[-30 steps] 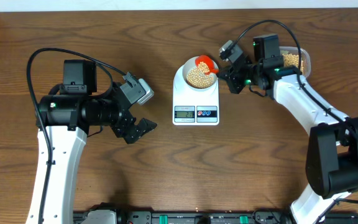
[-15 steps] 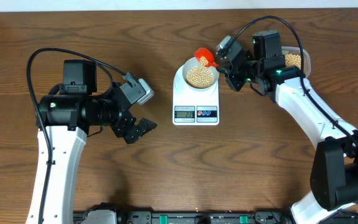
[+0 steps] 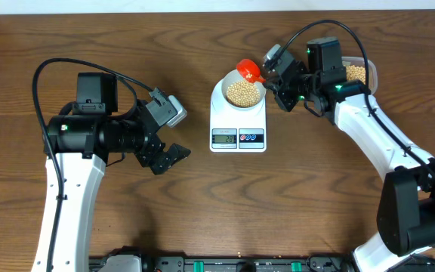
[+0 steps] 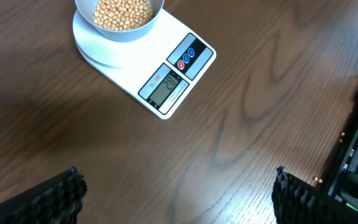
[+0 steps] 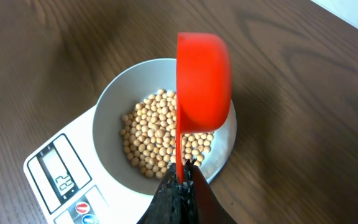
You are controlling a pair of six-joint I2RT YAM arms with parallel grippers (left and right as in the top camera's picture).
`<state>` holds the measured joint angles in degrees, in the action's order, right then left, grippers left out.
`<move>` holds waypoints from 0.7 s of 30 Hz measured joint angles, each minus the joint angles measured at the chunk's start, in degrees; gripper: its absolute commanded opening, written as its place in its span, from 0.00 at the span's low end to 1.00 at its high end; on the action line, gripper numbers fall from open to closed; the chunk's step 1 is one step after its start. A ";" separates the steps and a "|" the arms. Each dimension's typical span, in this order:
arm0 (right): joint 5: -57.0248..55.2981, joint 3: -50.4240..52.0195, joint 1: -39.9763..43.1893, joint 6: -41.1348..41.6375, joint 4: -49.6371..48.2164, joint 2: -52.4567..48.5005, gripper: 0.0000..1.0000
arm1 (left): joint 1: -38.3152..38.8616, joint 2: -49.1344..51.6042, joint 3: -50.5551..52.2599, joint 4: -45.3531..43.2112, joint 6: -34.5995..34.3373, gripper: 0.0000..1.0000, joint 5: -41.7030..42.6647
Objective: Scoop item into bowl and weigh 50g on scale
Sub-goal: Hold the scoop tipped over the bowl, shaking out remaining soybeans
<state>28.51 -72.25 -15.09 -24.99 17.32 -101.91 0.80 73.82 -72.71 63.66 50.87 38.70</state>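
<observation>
- Beans (image 5: pixel 154 140) sit in bowl (image 5: pixel 107 118), which stands on scale (image 5: pixel 55 174).
- Right gripper (image 5: pixel 180 177) pinches red scoop (image 5: pixel 204 81) by its handle, tipped over the bowl's far rim.
- Left gripper (image 3: pixel 171 159) gapes wide, empty, well apart.
- Risk: scoop knocks the rim and skews the reading; any leftover beans overshoot the target.

Table (image 3: pixel 202 219) is carrying one scale (image 3: pixel 238 121), one bowl (image 5: pixel 107 124), one red scoop (image 3: pixel 248 70) and one clear tub (image 3: pixel 371 75). Scale is showing one display (image 3: pixel 224 137) and three round buttons (image 4: pixel 185 59). The beans (image 3: pixel 243 93) are running too many to count. Two arms are showing: left arm (image 3: pixel 70 162), right arm (image 3: pixel 376 132).
</observation>
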 measured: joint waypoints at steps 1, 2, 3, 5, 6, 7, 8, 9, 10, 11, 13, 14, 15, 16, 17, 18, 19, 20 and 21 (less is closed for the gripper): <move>-0.02 0.00 -0.15 -0.11 0.00 0.00 0.01 | 0.00 0.00 0.00 0.00 0.00 0.98 0.00; -0.04 0.00 -0.28 -0.31 0.02 0.00 0.01 | 0.00 0.00 -0.02 0.00 0.00 0.98 0.00; -0.07 0.00 -0.50 -0.59 0.02 0.00 0.01 | 0.00 0.00 0.00 0.00 0.00 0.98 0.00; -0.07 0.00 -0.87 -0.94 0.02 0.00 0.01 | 0.00 0.00 0.00 0.00 0.00 0.98 0.00; -0.07 0.00 -1.01 -1.07 0.04 0.00 0.01 | 0.00 0.00 0.00 0.00 0.00 0.98 0.00; -0.13 0.00 -1.09 -1.11 0.04 0.00 0.01 | 0.00 0.00 0.00 0.00 0.00 0.98 0.00; -0.31 0.00 -1.14 -1.20 0.07 0.00 0.01 | 0.00 0.00 0.00 0.00 0.00 0.98 0.00; -0.57 0.00 -1.14 -1.29 0.04 0.00 0.01 | 0.00 0.00 -0.02 0.00 0.00 0.98 0.00; -1.05 0.00 -1.11 -1.57 0.07 0.00 0.01 | 0.00 0.00 0.00 0.00 0.00 0.98 0.00; -1.25 0.00 -1.11 -1.70 0.07 0.00 0.01 | 0.00 0.00 0.00 0.00 0.00 0.98 0.00; -1.60 0.00 -1.11 -2.14 0.02 0.00 0.01 | 0.00 0.00 0.00 0.00 0.00 0.98 0.00; -1.62 0.00 -1.11 -2.32 0.02 0.00 0.01 | 0.00 0.00 0.00 0.00 0.00 0.98 0.00; -1.64 0.00 -1.11 -2.43 0.02 0.00 0.01 | 0.00 0.00 -0.02 0.00 0.00 0.98 0.00; -1.68 0.00 -1.11 -2.51 0.02 0.00 0.01 | 0.00 0.00 -0.02 0.00 0.00 0.98 0.00; -1.79 0.00 -1.11 -2.56 0.02 0.00 0.01 | 0.00 0.00 -0.02 0.00 0.00 0.98 0.00; -1.84 0.00 -1.11 -2.58 0.02 0.00 0.01 | 0.00 0.00 0.00 0.00 0.00 0.98 0.00; -1.88 0.00 -1.14 -2.58 0.02 0.00 0.01 | 0.00 0.00 0.00 0.00 0.00 0.98 0.00; -2.01 0.00 -1.14 -2.58 0.02 0.00 0.01 | 0.00 0.00 0.00 0.00 0.00 0.98 0.00; -2.14 0.00 -1.22 -2.58 0.02 0.00 0.01 | 0.00 0.00 0.00 0.00 0.00 0.98 0.00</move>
<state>26.37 -72.25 -16.32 -27.57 17.34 -101.91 0.80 73.82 -72.71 63.66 50.87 38.70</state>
